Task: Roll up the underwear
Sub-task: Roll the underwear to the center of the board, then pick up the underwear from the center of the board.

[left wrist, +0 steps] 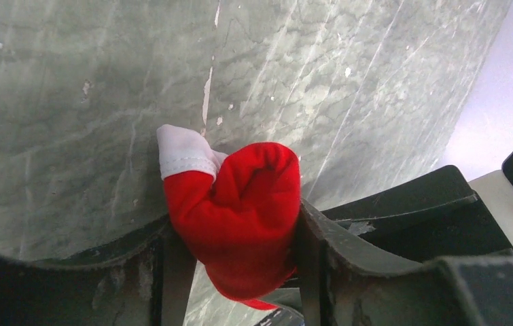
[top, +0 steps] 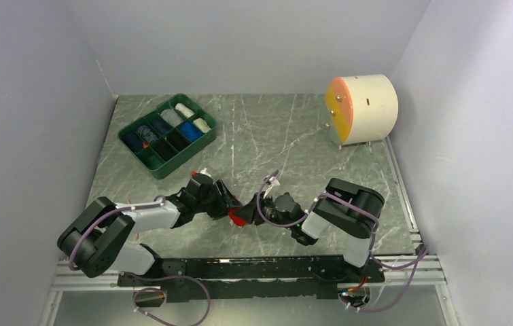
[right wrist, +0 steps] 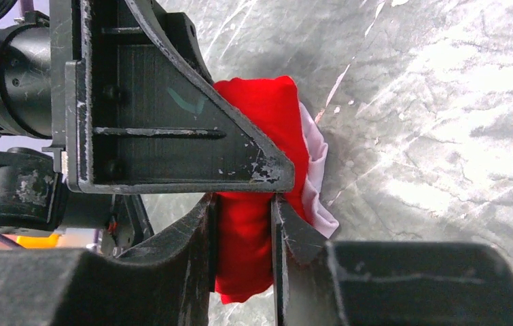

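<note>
Two black arms reach in over a grey-green marbled table (top: 274, 136), which fills the floor of a white-walled booth. The left arm (top: 114, 231) and the right arm (top: 345, 207) bend toward each other and meet near the front middle of the table, well apart from everything else on it.

Off in the far right corner a white drum (top: 369, 105) lies on its side, its orange face turned toward the middle. Over at the far left sits a green tray (top: 187, 155) split into compartments, with small rolled cloths (top: 189, 129) in black, blue, white and stripes tucked into them.

Between the two arms is the red underwear (left wrist: 253, 176), bunched into a short fat roll just above the tabletop. The left gripper (left wrist: 236, 221) has it from one side: its two fingers press against both flanks of the roll, the cloth filling the gap between them. The right gripper (right wrist: 243, 204) comes in from the other side and is clenched on a narrower part of the same red bundle, cloth squeezed tight between its fingers. From the right wrist view, one finger of the left gripper lies flat across the roll.

A bit of white waistband (left wrist: 182, 153) sticks out at the end of the roll, touching the table.
</note>
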Robot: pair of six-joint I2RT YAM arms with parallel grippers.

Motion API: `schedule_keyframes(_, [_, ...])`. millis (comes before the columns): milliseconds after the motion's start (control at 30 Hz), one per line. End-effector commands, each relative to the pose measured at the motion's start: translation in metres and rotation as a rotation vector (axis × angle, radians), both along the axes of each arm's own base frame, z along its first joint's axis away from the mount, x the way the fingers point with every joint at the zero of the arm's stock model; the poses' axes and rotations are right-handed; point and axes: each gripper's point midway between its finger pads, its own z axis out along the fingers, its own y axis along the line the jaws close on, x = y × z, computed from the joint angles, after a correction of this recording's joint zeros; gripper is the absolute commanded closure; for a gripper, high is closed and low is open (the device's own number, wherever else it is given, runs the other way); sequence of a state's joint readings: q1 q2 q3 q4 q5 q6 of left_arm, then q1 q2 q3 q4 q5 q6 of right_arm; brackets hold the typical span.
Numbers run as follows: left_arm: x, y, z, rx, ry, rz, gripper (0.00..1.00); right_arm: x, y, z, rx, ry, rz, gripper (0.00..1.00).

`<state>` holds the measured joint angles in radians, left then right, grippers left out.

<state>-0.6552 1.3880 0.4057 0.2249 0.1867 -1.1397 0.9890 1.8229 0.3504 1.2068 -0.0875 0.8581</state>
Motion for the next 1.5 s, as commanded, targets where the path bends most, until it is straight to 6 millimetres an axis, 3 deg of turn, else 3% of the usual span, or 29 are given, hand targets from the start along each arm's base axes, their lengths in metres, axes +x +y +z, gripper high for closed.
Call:
schedule_keyframes(0, [-0.062,0.069,-0.083,0.405,0.204,-0.032,0.46,-0.050,-0.019,-0.048,-0.122,0.175,0.143,0.70])
schedule_keyframes(100, [-0.061,0.069,-0.085,0.419,0.193,-0.040,0.58,-0.046,-0.020,-0.047,-0.162,0.145,0.144,0.66])
schedule_keyframes(333, [-0.056,0.066,-0.082,0.444,0.189,-0.062,0.94,-0.051,-0.021,-0.009,-0.124,0.079,0.185,0.49])
schedule_keyframes(467, [-0.046,0.058,-0.067,0.421,0.135,-0.080,0.95,-0.044,-0.041,0.002,-0.196,0.050,0.114,0.46])
schedule_keyframes(633, [-0.024,0.044,-0.037,0.374,0.037,-0.099,0.95,-0.019,-0.081,0.019,-0.274,-0.009,-0.111,0.43])
schedule_keyframes(833, [0.005,0.021,0.019,0.210,-0.101,-0.177,0.95,-0.008,-0.110,0.043,-0.279,-0.063,-0.244,0.40])
schedule_keyframes(900, [0.014,0.022,0.035,0.195,-0.129,-0.189,0.95,-0.008,-0.115,0.046,-0.282,-0.064,-0.260,0.40])
schedule_keyframes(1233, [0.066,0.067,0.091,0.231,-0.192,-0.128,0.95,-0.011,-0.118,0.045,-0.284,-0.051,-0.262,0.40])
schedule_keyframes(1467, [0.123,0.125,0.117,0.278,-0.181,0.008,0.95,-0.014,-0.111,0.043,-0.298,-0.038,-0.218,0.40])
